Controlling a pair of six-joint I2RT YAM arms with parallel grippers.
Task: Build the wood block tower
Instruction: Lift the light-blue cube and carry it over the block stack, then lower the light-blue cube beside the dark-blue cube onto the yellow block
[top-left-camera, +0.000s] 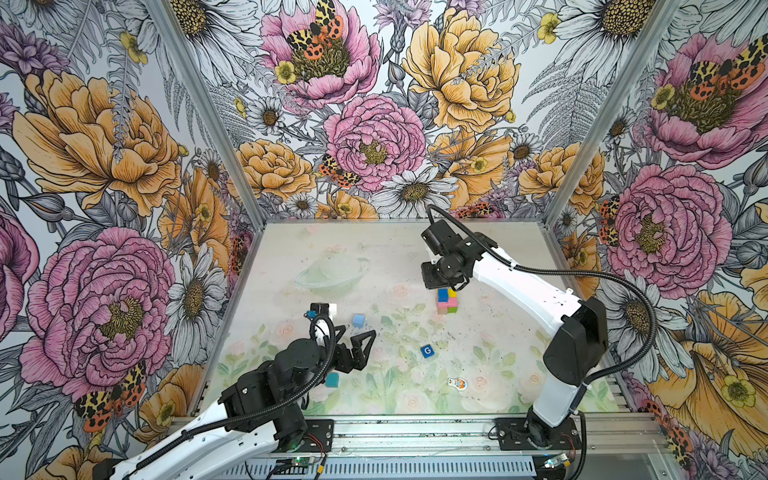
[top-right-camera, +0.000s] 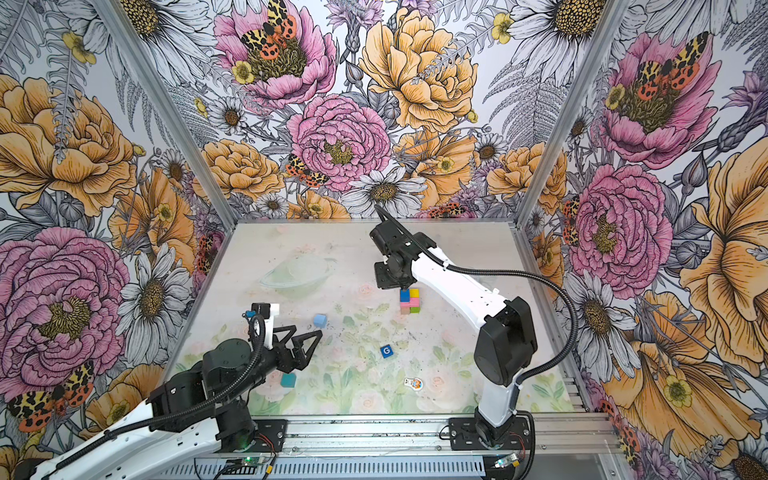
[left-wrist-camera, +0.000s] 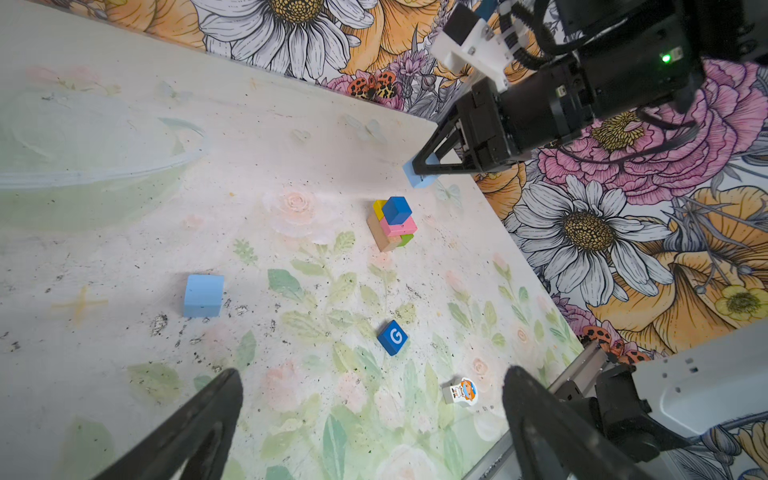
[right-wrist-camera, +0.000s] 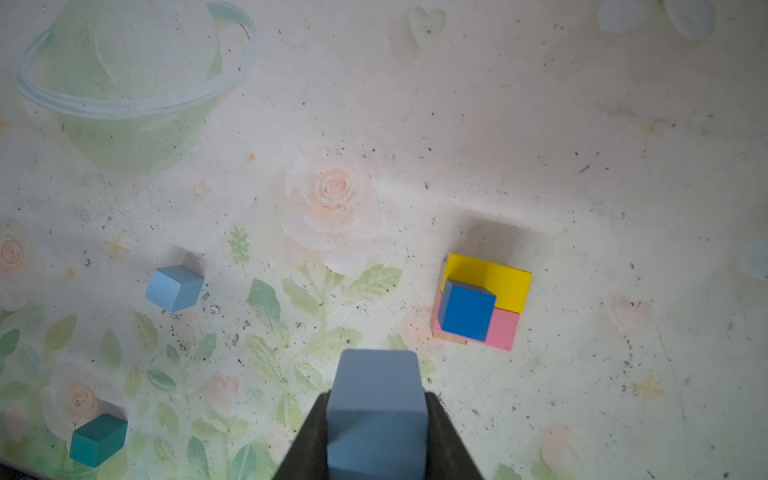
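Note:
The tower (top-left-camera: 446, 301) stands right of the mat's middle. Plain-wood and green oblongs lie under pink and yellow ones, and a dark blue cube (right-wrist-camera: 467, 309) sits on top. My right gripper (left-wrist-camera: 424, 170) hangs above and just beside the tower, shut on a light blue cube (right-wrist-camera: 376, 407). Another light blue cube (top-left-camera: 358, 320), a teal cube (top-left-camera: 332, 379) and the G cube (top-left-camera: 427, 351) lie loose on the mat. My left gripper (top-left-camera: 357, 338) hovers open and empty at the left, close to the loose light blue cube.
A flat white-and-orange cartoon figure piece (top-left-camera: 457, 383) lies near the front, right of the G cube. Flowered walls close in the back and both sides. A metal rail (top-left-camera: 415, 432) with the arm bases runs along the front edge.

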